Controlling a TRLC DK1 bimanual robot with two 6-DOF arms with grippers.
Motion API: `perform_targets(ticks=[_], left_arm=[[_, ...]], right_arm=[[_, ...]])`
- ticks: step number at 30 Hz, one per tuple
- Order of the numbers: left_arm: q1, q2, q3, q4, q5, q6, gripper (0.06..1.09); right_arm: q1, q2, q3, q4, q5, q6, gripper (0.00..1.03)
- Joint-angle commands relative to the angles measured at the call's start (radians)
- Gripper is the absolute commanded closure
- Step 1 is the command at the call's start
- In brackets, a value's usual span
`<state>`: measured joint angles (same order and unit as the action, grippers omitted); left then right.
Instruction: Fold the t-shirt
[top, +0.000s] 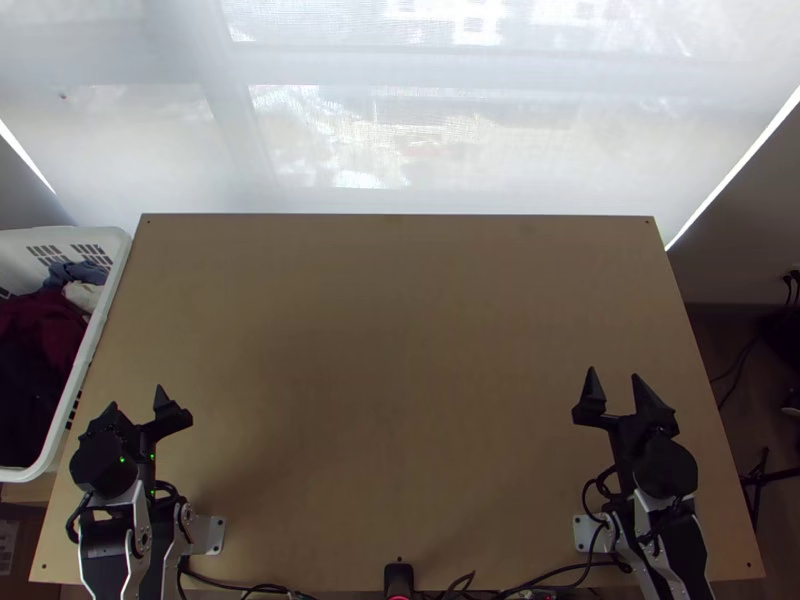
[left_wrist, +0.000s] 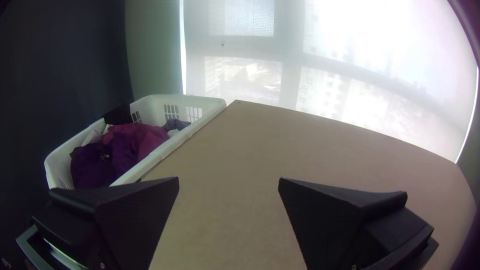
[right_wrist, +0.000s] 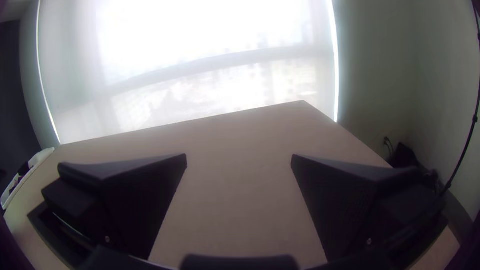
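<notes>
Left gripper (top: 136, 397): eight o'clock, spread.
Right gripper (top: 614, 374): four o'clock, spread.
Clothes (top: 40, 330): nine o'clock, t-shirt perhaps among them; likely light, limp; pinch hem.

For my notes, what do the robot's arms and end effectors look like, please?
Left arm and right arm have silver-grey links, black joints and cables. The left end effector and right end effector each have two black tapering fingers. Green lights dot the left arm.

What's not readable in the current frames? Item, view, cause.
- Whether a t-shirt lies among the clothes: left wrist view, overlapping folds.
- Bottom of the basket: left wrist view, clothes cover it.
- Basket's outer side: top view, cut by left edge.
- Buildings outside: left wrist view, blurred through the blind.
</notes>
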<state>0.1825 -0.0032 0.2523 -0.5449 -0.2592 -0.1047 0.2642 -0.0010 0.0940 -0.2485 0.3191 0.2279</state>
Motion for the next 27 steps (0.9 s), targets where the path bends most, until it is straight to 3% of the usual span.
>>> perform_targets(ticks=[1,3,10,16,19,22,27], left_arm=[[0.000,0.000,-0.001,0.000,0.000,0.000,0.11],[0.000,0.000,-0.001,0.000,0.000,0.002,0.11],[0.000,0.000,-0.001,0.000,0.000,0.002,0.11],[0.000,0.000,-0.001,0.000,0.000,0.002,0.11],[0.000,0.000,-0.001,0.000,0.000,0.002,0.11],[0.000,0.000,-0.001,0.000,0.000,0.000,0.11],[0.000,0.000,-0.001,0.000,0.000,0.000,0.11]], right_arm=[[-0.016,-0.001,0.000,-0.015,0.026,0.045,0.05],[-0.017,-0.002,0.004,0.003,0.025,0.027,0.05],[-0.060,-0.001,0.038,0.276,-0.022,-0.073,0.06],[-0.048,0.113,0.130,0.279,0.006,-0.145,0.07],[-0.054,0.266,0.230,0.216,0.017,-0.154,0.06],[-0.059,0.435,0.363,0.045,0.009,-0.048,0.05],[-0.034,0.682,0.624,-0.132,0.009,0.039,0.05]])
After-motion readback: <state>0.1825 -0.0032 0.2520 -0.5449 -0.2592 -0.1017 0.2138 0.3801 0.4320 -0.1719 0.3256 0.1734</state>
